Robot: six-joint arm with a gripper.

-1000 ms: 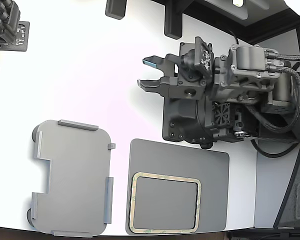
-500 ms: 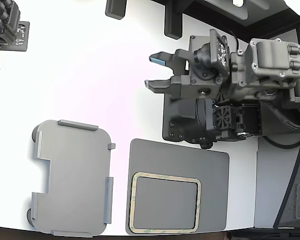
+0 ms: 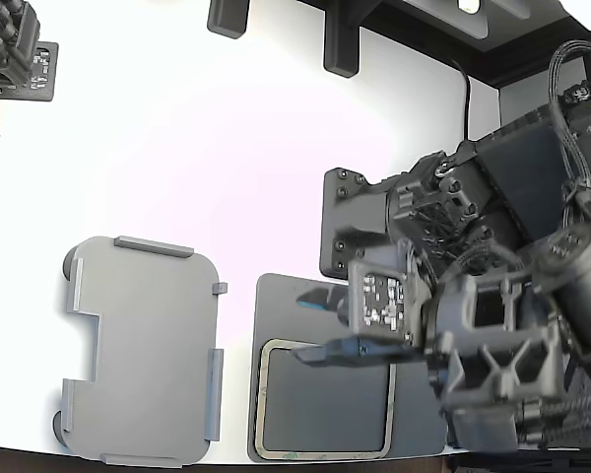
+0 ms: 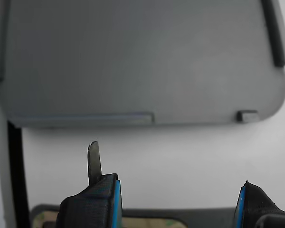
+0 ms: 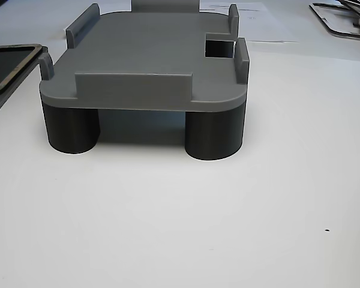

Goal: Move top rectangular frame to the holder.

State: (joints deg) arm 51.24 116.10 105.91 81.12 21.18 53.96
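My tool [image 3: 313, 325] is spread wide, its two blue-lined fingers [image 4: 102, 202] well apart with nothing between them and nothing touched. It hangs over the holder side of the dark mat [image 3: 286, 296], above the upper rim of the frame [image 3: 325, 451], which lies flat on that mat beneath me. The holder [image 3: 143, 350] stands on the white counter [image 3: 197, 168] just ahead of my fingertips, past the mat's edge, bare on top.

A second ago my tool was up over the open counter, far from the mat; it has since swung down and now sits over the frame.

My own arm hides the far side of the frame and much of the mat in the exterior view. Through the wrist camera only a sliver of frame [image 4: 147, 222] shows between the fingers. The side camera cuts the frame [image 5: 12, 66] down to one corner.
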